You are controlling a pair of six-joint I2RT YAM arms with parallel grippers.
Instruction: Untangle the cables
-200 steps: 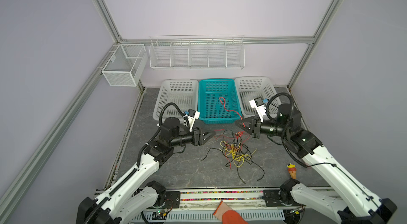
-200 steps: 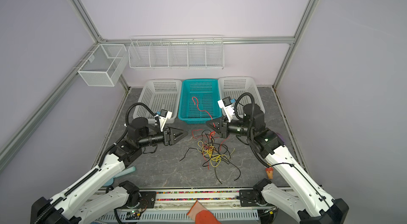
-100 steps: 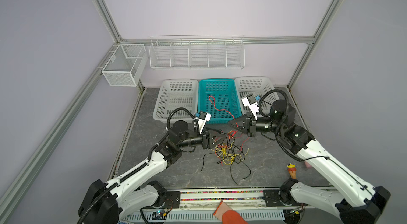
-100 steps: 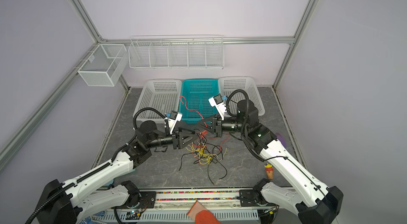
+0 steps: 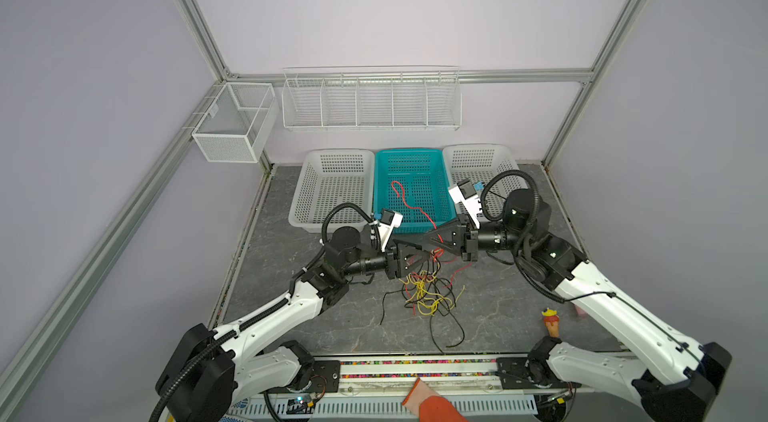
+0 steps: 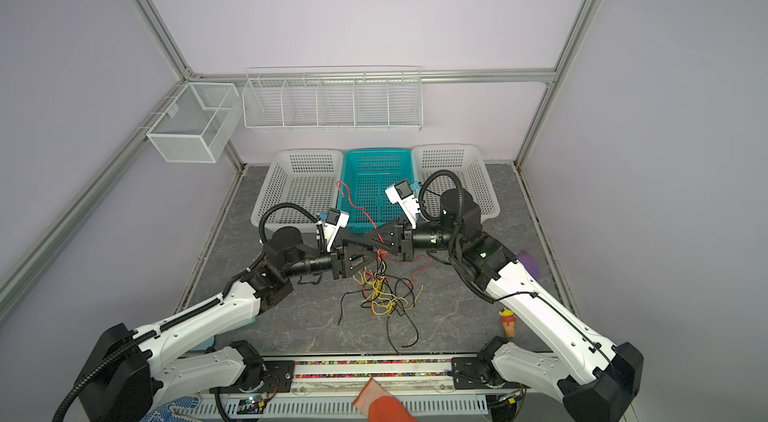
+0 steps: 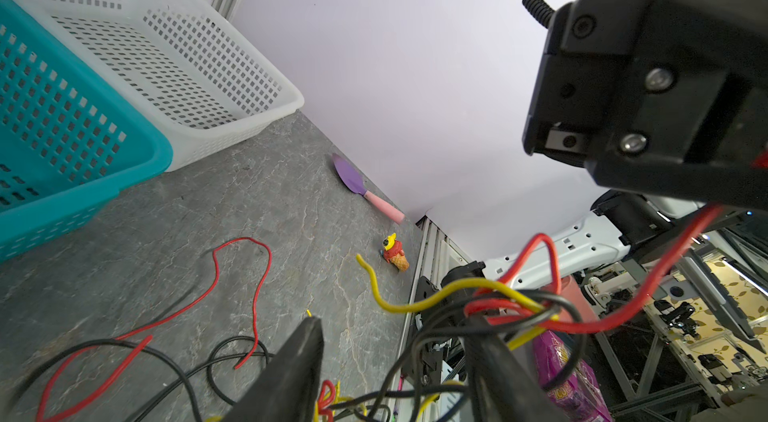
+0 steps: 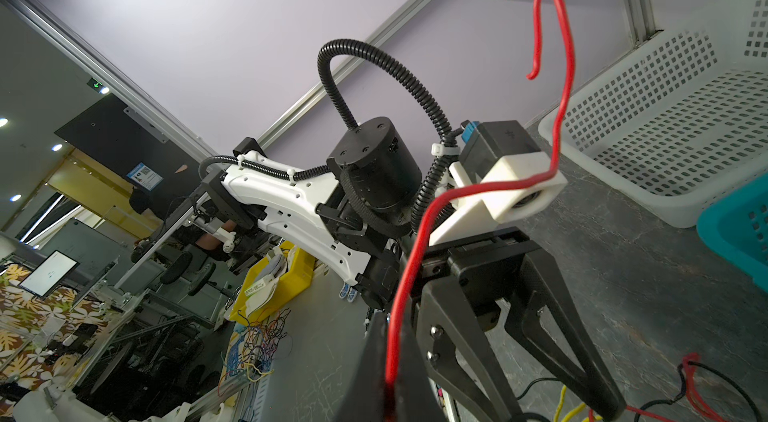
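Observation:
The cables (image 5: pixel 428 299) (image 6: pixel 384 295) lie in a black, red and yellow tangle on the grey table, between the two arms. My right gripper (image 5: pixel 426 240) (image 6: pixel 370 242) (image 8: pixel 392 328) is shut on a red cable (image 5: pixel 415 208) (image 8: pixel 561 67). Its free end curls up over the teal basket, and its other end runs down into the tangle. My left gripper (image 5: pixel 428 256) (image 6: pixel 376 251) (image 7: pixel 392 318) faces it tip to tip, just above the tangle. Its jaws stand apart. A knot of cables (image 7: pixel 515 303) hangs over one of its fingers.
A teal basket (image 5: pixel 409 158) stands at the back between two white baskets (image 5: pixel 336 156) (image 5: pixel 478 150). A wire shelf (image 5: pixel 370 100) and a mesh box (image 5: pixel 232 125) hang on the walls. An ice-cream toy (image 5: pixel 552 322) and a purple spatula (image 7: pixel 353 179) lie at the right edge.
Both grippers have closed in on each other above the tangle. The right one carried the red cable leftward. The left jaws have opened somewhat.

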